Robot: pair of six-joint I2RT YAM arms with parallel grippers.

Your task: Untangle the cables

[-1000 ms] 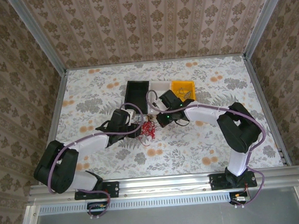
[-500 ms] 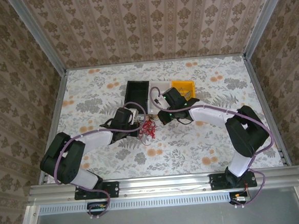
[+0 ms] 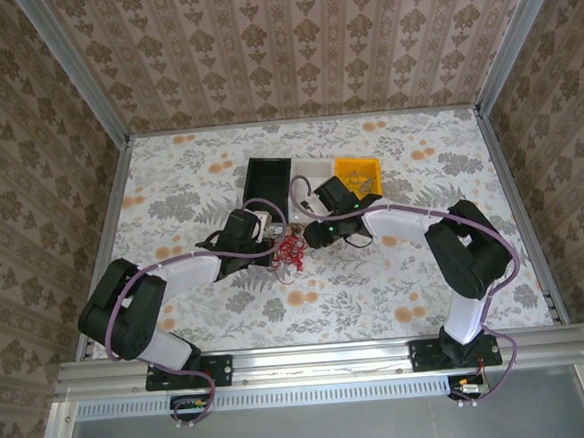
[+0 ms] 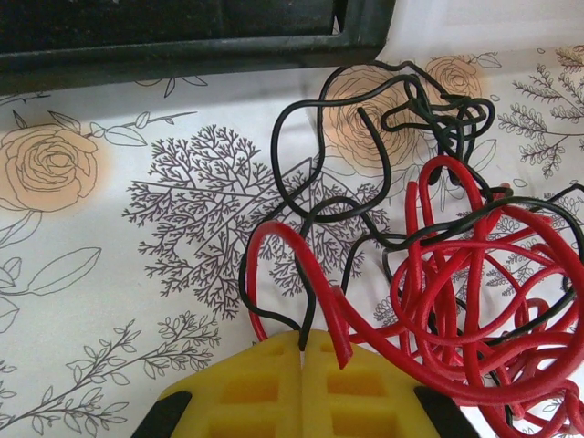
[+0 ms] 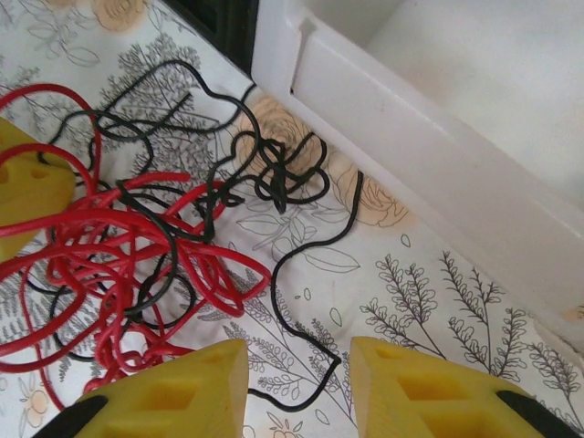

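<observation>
The cables (image 3: 292, 249) lie in one knotted heap near the middle of the table (image 3: 397, 282). The red wires (image 4: 438, 301) are looped through and under the black wires (image 4: 365, 100), and not one wire lies apart from the rest. I judge the task barely begun, with the whole knot left to work loose.

Both arms rise from the near edge and fold inward to meet at the heap. The left gripper (image 4: 303, 351) sits low at the heap's 9 o'clock. Its yellow fingers are pressed together on a black strand that rises from the seam between them. The right gripper (image 5: 297, 379) hangs at the heap's 2 o'clock with its jaws parted and nothing clamped. One black wire runs along the table across the gap between its fingers.

Beyond the heap, at 12 o'clock, stand a black bin (image 3: 268, 186) and a white bin (image 3: 309, 170), with a yellow bin (image 3: 357, 174) toward 1 o'clock. I cannot tell whether any wire lies in them.
</observation>
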